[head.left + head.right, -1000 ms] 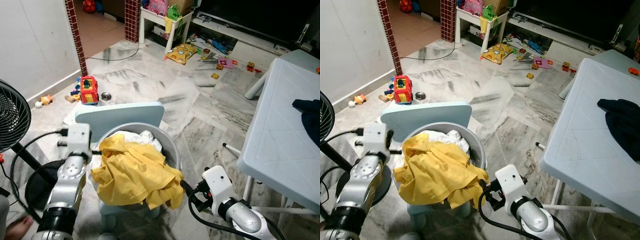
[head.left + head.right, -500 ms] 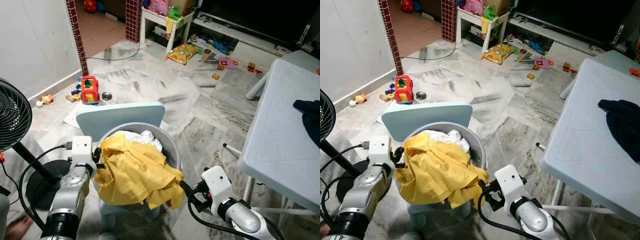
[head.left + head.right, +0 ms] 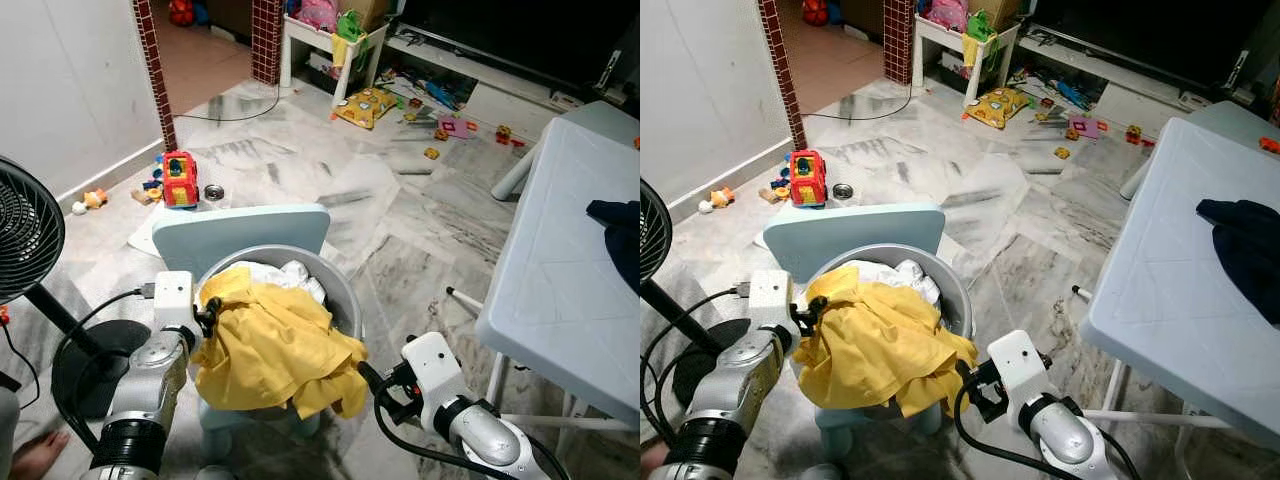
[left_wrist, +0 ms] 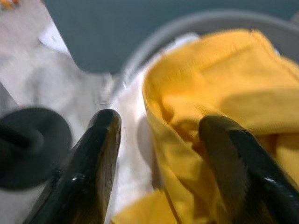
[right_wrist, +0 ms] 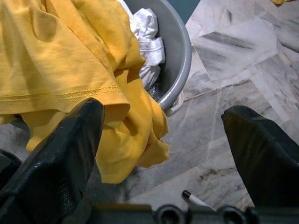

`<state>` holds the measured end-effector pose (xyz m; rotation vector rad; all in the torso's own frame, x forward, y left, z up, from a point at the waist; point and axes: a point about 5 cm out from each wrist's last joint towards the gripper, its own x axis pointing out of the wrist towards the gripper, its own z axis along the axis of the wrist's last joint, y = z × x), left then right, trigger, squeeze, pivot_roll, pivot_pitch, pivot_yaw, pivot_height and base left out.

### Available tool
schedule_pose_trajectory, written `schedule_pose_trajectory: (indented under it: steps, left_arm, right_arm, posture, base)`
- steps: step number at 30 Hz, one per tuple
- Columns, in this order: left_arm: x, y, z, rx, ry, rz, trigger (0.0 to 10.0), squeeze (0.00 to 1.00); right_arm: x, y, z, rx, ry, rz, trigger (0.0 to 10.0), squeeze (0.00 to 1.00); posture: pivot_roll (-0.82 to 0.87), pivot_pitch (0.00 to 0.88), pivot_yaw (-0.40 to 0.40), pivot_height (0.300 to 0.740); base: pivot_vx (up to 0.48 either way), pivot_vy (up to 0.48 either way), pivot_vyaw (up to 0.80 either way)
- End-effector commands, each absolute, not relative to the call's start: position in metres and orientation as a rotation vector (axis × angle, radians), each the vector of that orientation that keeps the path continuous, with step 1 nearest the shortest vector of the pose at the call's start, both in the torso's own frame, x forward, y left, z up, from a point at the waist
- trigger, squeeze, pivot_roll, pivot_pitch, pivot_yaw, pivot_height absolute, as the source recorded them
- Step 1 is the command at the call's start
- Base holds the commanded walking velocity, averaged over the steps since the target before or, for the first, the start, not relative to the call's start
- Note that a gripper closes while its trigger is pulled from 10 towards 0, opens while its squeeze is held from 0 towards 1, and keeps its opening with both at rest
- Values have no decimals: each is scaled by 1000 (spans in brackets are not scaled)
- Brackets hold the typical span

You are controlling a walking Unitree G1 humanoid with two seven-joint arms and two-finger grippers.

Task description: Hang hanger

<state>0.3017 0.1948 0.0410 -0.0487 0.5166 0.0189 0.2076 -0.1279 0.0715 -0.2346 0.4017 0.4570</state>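
Observation:
A yellow garment [image 3: 270, 345] is heaped over a grey round basket [image 3: 345, 290] that stands on a light blue chair [image 3: 240, 230]. White laundry [image 3: 285, 275] lies under it at the back. My left gripper [image 3: 208, 312] is at the garment's left edge, open; in the left wrist view its fingers [image 4: 100, 154] straddle a fold of the yellow cloth [image 4: 210, 84]. My right gripper [image 3: 367, 379] is open low beside the basket's front right, just right of the garment's hanging hem [image 5: 135, 135]. I see no hanger.
A pale table [image 3: 560, 270] with a dark garment [image 3: 618, 222] stands at the right, its legs close to my right arm. A black fan [image 3: 25, 235] and its base stand at the left. Toys, including a red truck [image 3: 178, 178], litter the marble floor beyond. A bare foot [image 3: 30, 455] is bottom left.
My left arm has come down and in, bringing its open gripper from outside the basket to the yellow garment's left edge. The right gripper has hardly moved.

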Motion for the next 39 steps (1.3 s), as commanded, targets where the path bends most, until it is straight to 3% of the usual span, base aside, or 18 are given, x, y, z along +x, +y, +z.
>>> schedule_pose_trajectory:
  steps: [1,2,15,39]
  left_arm:
    - [302,186,35,-96,566,-16,1686,0]
    - [302,184,34,-113,582,-29,0,0]
    - [312,183,35,-135,615,-45,0,0]
    - [296,187,49,-141,572,49,0,0]
  right_arm:
    - [207,-132,70,-247,412,443,10000,0]
    - [207,-132,70,-246,412,443,10000,0]
    - [203,-135,69,-244,419,427,10000,0]
    - [206,-137,68,-250,422,439,10000,0]
  posture:
    - [69,106,-150,740]
    - [67,108,-149,740]
    - [52,112,-140,740]
    - [73,110,-148,740]
  base:
    - [0,0,0]
    - [0,0,0]
    - [0,0,0]
    - [0,0,0]
